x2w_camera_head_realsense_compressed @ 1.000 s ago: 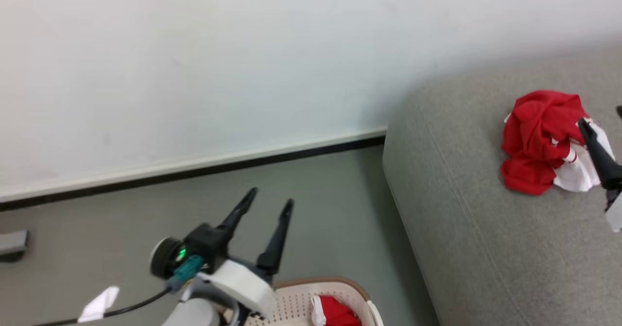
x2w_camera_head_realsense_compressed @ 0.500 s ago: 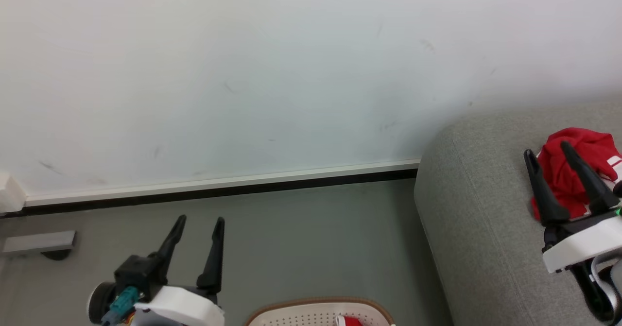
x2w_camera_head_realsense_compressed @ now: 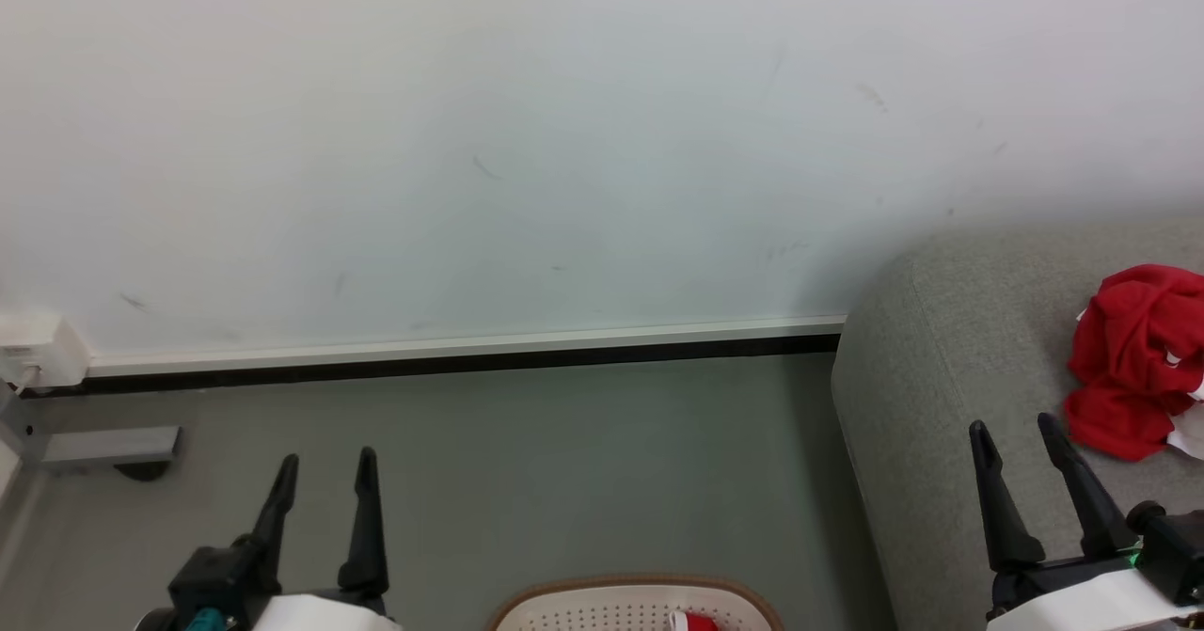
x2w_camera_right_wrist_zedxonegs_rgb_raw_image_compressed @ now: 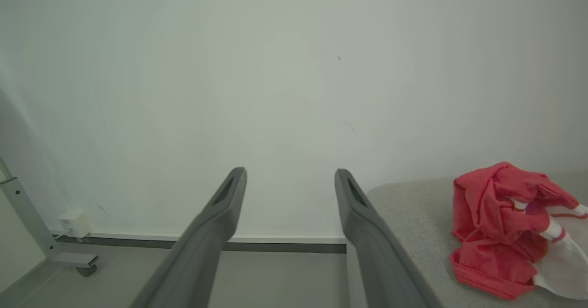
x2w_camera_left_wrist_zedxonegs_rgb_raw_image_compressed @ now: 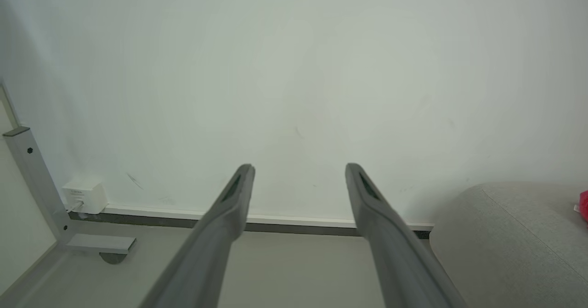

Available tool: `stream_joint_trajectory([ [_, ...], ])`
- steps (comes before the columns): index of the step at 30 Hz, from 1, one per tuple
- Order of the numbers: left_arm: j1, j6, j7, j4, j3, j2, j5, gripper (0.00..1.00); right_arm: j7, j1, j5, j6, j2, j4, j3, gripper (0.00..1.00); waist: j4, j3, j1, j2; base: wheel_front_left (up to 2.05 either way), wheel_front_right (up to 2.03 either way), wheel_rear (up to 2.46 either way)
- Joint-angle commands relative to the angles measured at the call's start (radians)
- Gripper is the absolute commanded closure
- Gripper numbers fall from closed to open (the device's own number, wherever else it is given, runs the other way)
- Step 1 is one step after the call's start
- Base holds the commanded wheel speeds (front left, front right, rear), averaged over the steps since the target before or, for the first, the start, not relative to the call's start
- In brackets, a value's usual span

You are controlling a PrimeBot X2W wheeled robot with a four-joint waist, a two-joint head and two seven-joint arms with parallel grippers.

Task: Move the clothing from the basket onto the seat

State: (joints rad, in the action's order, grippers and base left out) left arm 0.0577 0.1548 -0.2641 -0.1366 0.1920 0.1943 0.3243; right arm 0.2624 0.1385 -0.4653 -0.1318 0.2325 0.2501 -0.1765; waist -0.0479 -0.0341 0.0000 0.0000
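left gripper (x2w_camera_head_realsense_compressed: 327, 462): lower left of the head view; fingers wide apart, empty
right gripper (x2w_camera_head_realsense_compressed: 1013, 426): lower right; fingers wide apart, empty
clothing (x2w_camera_head_realsense_compressed: 1129, 368): red heap at right edge, on the seat (x2w_camera_head_realsense_compressed: 941, 358)
basket (x2w_camera_head_realsense_compressed: 640, 582): bottom centre; red scrap (x2w_camera_head_realsense_compressed: 694, 622) inside, perhaps another garment
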Motion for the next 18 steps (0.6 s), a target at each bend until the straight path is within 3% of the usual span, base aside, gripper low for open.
stream_joint_trajectory([
  [1, -0.027, -0.006, 0.000, 0.009, -0.022, -0.018, -0.031, 0.00, 0.003, -0.021, 0.024, 0.002, -0.015, -0.017, 0.006, 0.00, -0.001, 0.007, 0.0000, 0.0000, 0.00, 0.00, 0.00],
  [18, -0.047, -0.089, -0.001, -0.014, -0.129, -0.104, -0.147, 0.00, 0.003, -0.022, 0.080, 0.002, -0.039, -0.020, 0.019, 0.00, -0.004, 0.020, 0.0000, 0.0000, 0.00, 0.00, 0.00],
])
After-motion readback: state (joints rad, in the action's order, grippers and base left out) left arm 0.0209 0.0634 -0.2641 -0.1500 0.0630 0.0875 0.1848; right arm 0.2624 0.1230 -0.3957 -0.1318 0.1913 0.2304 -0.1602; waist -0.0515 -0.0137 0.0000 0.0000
